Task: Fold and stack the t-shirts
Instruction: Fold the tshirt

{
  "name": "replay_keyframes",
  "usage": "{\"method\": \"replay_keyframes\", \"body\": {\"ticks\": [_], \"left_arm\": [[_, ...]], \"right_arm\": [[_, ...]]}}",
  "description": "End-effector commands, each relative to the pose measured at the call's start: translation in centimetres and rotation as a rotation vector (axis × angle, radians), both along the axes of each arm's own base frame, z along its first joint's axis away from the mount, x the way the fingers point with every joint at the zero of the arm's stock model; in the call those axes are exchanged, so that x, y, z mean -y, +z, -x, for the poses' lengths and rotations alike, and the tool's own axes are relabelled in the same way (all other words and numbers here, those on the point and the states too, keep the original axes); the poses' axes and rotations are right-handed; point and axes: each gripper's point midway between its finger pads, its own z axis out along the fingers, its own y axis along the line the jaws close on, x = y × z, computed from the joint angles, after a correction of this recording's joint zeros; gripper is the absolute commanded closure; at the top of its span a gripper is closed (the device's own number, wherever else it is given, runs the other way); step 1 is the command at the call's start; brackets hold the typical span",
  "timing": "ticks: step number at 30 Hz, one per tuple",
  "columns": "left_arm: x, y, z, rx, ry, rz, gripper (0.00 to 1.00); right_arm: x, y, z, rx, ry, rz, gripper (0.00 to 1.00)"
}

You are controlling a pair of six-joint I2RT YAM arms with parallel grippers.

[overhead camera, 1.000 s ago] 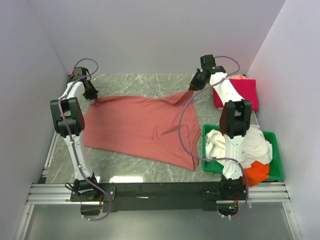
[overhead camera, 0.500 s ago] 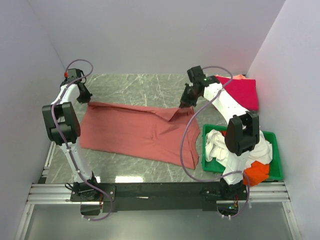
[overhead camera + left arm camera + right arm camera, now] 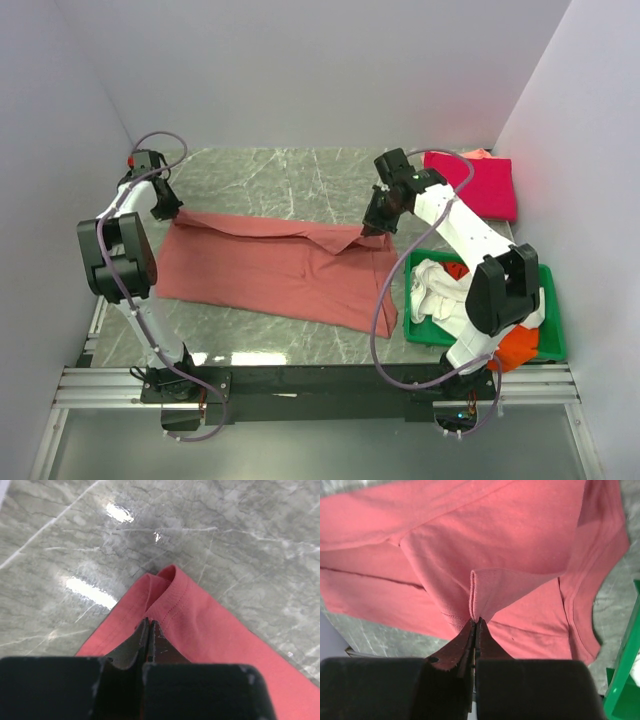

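On the table (image 3: 290, 175), the salmon-red t-shirt (image 3: 270, 275) lies across the centre, its far edge raised. The left hand (image 3: 170, 212) and right hand (image 3: 371, 231) each clench one end of that edge. Risk: a thin hem pinch slips free, or unequal travel skews the fold.

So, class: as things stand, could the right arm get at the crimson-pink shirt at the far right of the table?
Probably not yet. The crimson-pink shirt lies close by with nothing on it, but the right hand is shut on the salmon shirt and would have to let go first.
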Motion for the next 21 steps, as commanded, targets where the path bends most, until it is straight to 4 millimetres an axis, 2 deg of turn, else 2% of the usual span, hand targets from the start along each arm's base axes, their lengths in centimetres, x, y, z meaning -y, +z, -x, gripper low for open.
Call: {"method": "replay_keyframes", "body": {"ticks": [1, 7, 21], "left_arm": [[-0.3, 3.8, -0.5, 0.098, -0.018, -0.058, 1.00], [-0.4, 3.1, 1.3, 0.061, 0.000, -0.083, 1.00], [-1.9, 2.2, 3.8, -0.029, 0.078, -0.155, 1.00]], "right_arm": [[-0.1, -0.2, 1.8, -0.019, 0.009, 0.004, 1.00], [-0.3, -1.2, 3.9, -0.052, 0.024, 0.002, 1.00], [-0.3, -0.6, 6.7, -0.063, 0.052, -0.012, 1.00]]}}
